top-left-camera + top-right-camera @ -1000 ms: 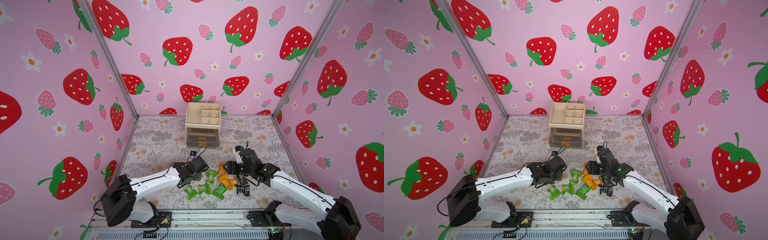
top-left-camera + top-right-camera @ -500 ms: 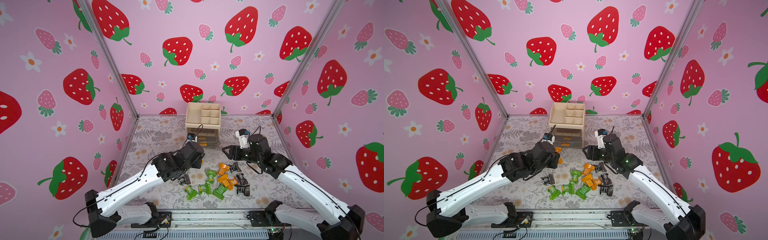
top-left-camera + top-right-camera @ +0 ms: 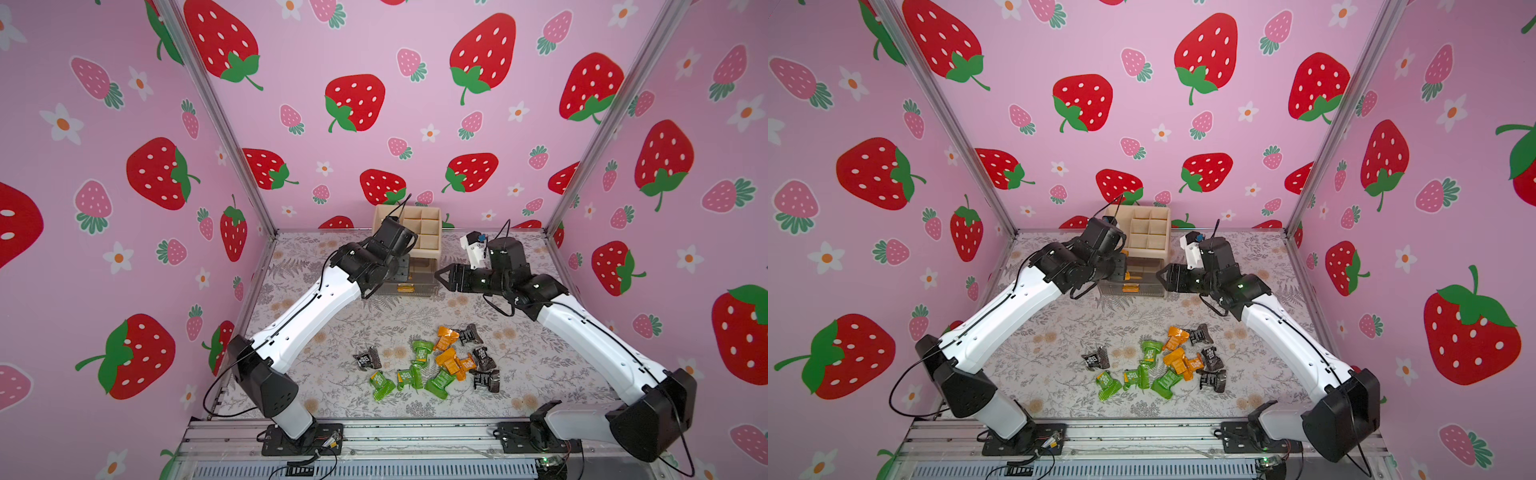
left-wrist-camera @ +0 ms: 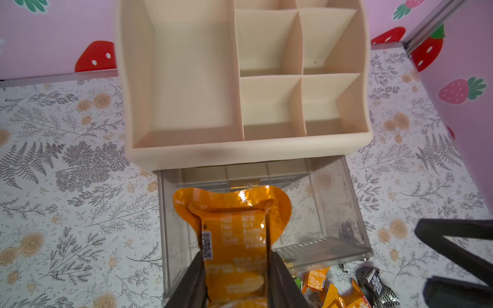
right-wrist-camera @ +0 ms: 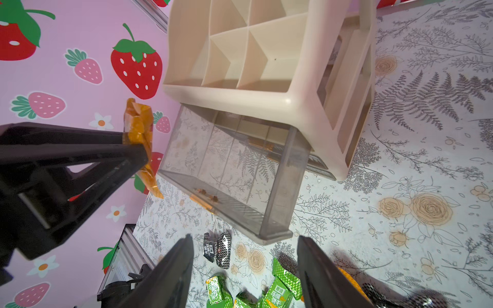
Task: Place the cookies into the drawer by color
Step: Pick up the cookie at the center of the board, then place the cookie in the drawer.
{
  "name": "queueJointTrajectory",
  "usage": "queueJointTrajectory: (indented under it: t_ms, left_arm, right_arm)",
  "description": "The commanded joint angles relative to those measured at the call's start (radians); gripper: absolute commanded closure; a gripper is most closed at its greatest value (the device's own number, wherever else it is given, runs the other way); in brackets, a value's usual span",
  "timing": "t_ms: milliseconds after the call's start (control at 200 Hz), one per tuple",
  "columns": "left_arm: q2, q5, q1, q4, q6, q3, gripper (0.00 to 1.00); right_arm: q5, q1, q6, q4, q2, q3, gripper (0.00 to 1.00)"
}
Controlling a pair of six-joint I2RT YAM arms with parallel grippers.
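1. Organizer [image 3: 430,249]: beige plastic, upright at the rear of the bench [image 3: 340,345]. Its divided tray top faces up.
2. Drawer [image 4: 330,202]: smoky translucent, gold handle on the front, pulled well out toward the front of the bench. It appears to be the uppermost of the stack.
3. Orange cookie [image 4: 234,234]: shiny wrapper with a small label, pinched in the left gripper [image 4: 236,258], flared end forward, over the open drawer and not touching it.
4. Loose cookies [image 3: 436,361]: clustered on the bench, well in front of the organizer. Green ones lie at the near left, orange in the middle, black along the right.
5. One black cookie [image 3: 365,359] lies apart, just left of the cluster.
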Motion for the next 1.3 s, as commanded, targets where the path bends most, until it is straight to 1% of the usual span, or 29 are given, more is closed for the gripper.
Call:
queueJointTrajectory:
  t_ms: [0, 65, 255, 335, 495, 615, 805, 965, 1015, 1101, 1166, 1241, 1296]
  left_arm:
    - [0.037, 0.03, 0.028, -0.052, 0.036, 0.068, 0.67]
    - [0.054, 0.033, 0.04, -0.048, 0.029, 0.061, 0.68]
    - [0.101, 0.096, 0.085, -0.038, 0.022, 0.03, 0.69]
    - [0.114, 0.088, 0.092, -0.021, 0.024, 0.018, 0.69]
    - [0.206, 0.118, 0.105, -0.069, 0.037, 0.091, 0.68]
    - [0.247, 0.132, 0.104, -0.064, 0.036, 0.091, 0.68]
    - [0.263, 0.105, 0.098, -0.057, 0.023, 0.077, 0.66]
    - [0.258, 0.086, 0.091, -0.085, 0.016, 0.108, 0.66]
    - [0.25, 0.083, 0.088, -0.091, 0.009, 0.113, 0.64]
    - [0.24, 0.041, 0.083, -0.127, -0.008, 0.127, 0.6]
    - [0.243, 0.067, 0.084, -0.129, 0.007, 0.138, 0.57]
    - [0.262, 0.047, 0.083, -0.178, 0.009, 0.18, 0.53]
    - [0.263, 0.04, 0.081, -0.177, 0.008, 0.183, 0.5]
  right_arm:
    - [-0.026, -0.014, -0.028, -0.015, 0.021, 0.038, 0.33]
    - [-0.029, -0.015, -0.032, -0.012, 0.032, 0.043, 0.33]
    - [-0.036, -0.015, -0.038, -0.001, 0.052, 0.053, 0.33]
    - [-0.031, -0.016, -0.04, -0.001, 0.059, 0.055, 0.34]
    - [-0.031, -0.016, -0.049, -0.007, 0.069, 0.058, 0.34]
    - [-0.023, -0.018, -0.056, -0.016, 0.064, 0.053, 0.34]
    - [-0.014, -0.02, -0.061, -0.023, 0.051, 0.043, 0.33]
    - [-0.013, -0.022, -0.058, -0.027, 0.045, 0.043, 0.33]
    - [-0.013, -0.021, -0.057, -0.028, 0.043, 0.043, 0.33]
    - [-0.01, -0.022, -0.056, -0.039, 0.04, 0.046, 0.33]
    - [-0.011, -0.021, -0.056, -0.045, 0.033, 0.044, 0.33]
    - [-0.013, -0.022, -0.053, -0.05, 0.026, 0.045, 0.33]
    - [-0.014, -0.022, -0.05, -0.05, 0.02, 0.045, 0.33]
